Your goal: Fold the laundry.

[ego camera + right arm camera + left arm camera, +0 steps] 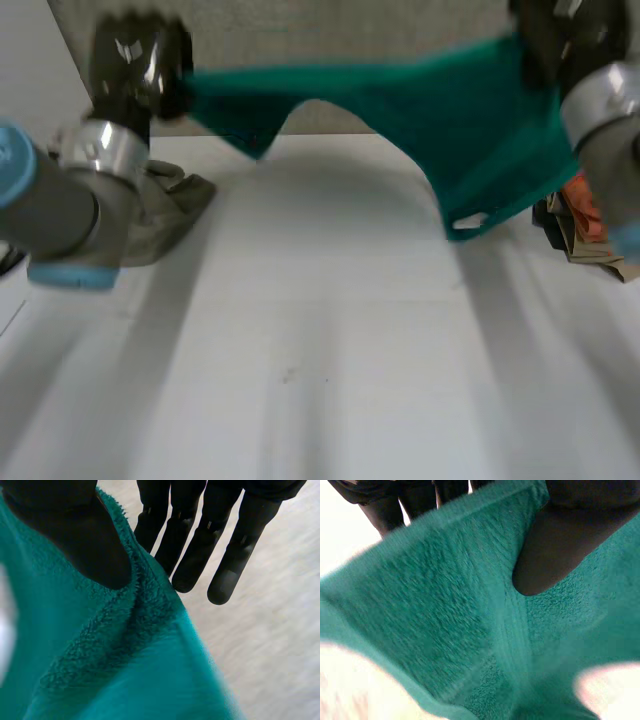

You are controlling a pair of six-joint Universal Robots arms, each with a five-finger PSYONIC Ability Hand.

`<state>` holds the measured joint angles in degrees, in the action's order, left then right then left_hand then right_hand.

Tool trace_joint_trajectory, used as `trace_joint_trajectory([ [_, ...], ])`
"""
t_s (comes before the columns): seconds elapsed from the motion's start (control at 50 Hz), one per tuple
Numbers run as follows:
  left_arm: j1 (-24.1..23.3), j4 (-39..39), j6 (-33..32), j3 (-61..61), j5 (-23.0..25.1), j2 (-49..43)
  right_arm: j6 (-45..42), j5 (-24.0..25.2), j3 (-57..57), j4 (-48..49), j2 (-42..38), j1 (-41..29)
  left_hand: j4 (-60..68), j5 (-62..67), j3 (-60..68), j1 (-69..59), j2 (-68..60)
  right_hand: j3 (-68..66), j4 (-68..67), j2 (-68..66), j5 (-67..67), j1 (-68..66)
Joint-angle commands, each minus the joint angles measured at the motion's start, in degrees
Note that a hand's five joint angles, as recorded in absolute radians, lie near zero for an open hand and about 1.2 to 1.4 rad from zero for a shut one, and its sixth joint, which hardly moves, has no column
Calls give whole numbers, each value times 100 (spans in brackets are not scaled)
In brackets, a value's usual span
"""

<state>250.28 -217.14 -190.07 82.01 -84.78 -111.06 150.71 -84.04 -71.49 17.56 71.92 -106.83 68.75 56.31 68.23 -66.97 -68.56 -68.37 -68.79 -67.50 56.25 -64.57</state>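
The green towel (470, 130) is terry-piled and hangs stretched above the table (320, 350), sagging mid-span. The left robot hand (135, 70) and right robot hand (555, 35) each pinch one end of its top edge under the thumb.

White table (320, 380), grey speckled wall (300, 35) behind

Your towel (420, 605) is green terry cloth — fuzzy, looped pile. The left robot hand (135, 65) looks glossy black plastic; the counter (320, 380), smooth matt white.
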Motion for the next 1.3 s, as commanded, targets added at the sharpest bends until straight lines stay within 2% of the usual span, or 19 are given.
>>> trace_joint_trajectory([
  [0.02,-5,32,-241,1615,66,24,-77,221,-1963,-77,86,40,1125,1369,1177,-1303,-1144,-1163,-1121,-1250,1375,-1543],
  [0.12,-32,93,-846,2416,66,-222,-103,274,-2948,-68,77,40,1125,1369,1177,-1303,-1144,-1163,-1121,-1250,1375,-1543],
  [0.2,3,120,-1576,2627,66,-328,-130,415,-3371,-68,77,40,186,431,238,-365,-206,-1163,-1121,-1250,1375,-1543],
  [0.32,196,129,-2411,2654,49,-337,-60,503,-3442,-68,103,57,-2823,-2578,-2770,2644,2803,-1163,-1121,-1250,1375,-1543],
  [0.38,346,137,-2526,2680,49,-337,-42,485,-3424,-68,103,118,-2692,-2448,-2640,2514,2673,-1163,-1121,-1250,1375,-1543],
  [0.44,504,137,-2553,2759,58,-337,-42,476,-3433,-77,112,232,-1703,-1458,-1650,1524,1683,-1163,-1121,-1250,1375,-1543],
  [0.54,592,137,-2553,2926,66,-276,-33,476,-3433,-77,103,286,1117,1362,1169,-1296,-1137,-1163,-1121,-1250,1375,-1543],
  [0.6,592,146,-2561,3014,75,-170,-16,476,-3424,-68,94,312,1125,1369,1177,-1303,-1144,-936,-894,-1022,1148,-1315],
  [0.64,584,155,-2526,3102,75,49,11,450,-3415,-68,103,338,1125,1369,1177,-1303,-1144,1474,1517,1388,-1262,1095],
  [0.66,575,155,-2517,3111,84,102,72,415,-3407,-60,103,364,1125,1369,1177,-1303,-1144,4203,4245,4116,-3991,3823],
  [0.68,549,155,-2500,3137,84,242,125,406,-3406,-60,94,382,1125,1369,1177,-1303,-1144,5429,5471,5343,-5217,5050],
  [0.7,540,155,-2500,3137,84,252,325,380,-3406,-60,103,443,1125,1369,1177,-1303,-1144,5837,5879,5750,-5625,5457],
  [0.86,540,155,-2394,3076,102,551,1950,397,-3485,-515,524,996,1125,1369,1177,-1303,-1144,5837,5879,5750,-5625,5457],
  [0.96,575,172,-2289,2979,119,621,2489,432,-3529,-1061,604,1331,1125,1369,1177,-1303,-1144,5795,5838,5709,-5583,5416],
  [1.04,584,172,-2184,2918,119,630,2516,538,-3635,-1404,604,1411,1125,1369,1177,-1303,-1144,5409,5451,5323,-5197,5030],
  [1.14,592,172,-2104,2812,119,630,2358,599,-3775,-1264,552,1411,1125,1369,1177,-1303,-1144,4769,4811,4683,-4557,4390],
  [1.3,601,172,-2025,2680,128,621,1902,565,-3706,-738,-212,1332,1125,1369,1177,-1303,-1144,4283,4325,4197,-4071,3904],
])
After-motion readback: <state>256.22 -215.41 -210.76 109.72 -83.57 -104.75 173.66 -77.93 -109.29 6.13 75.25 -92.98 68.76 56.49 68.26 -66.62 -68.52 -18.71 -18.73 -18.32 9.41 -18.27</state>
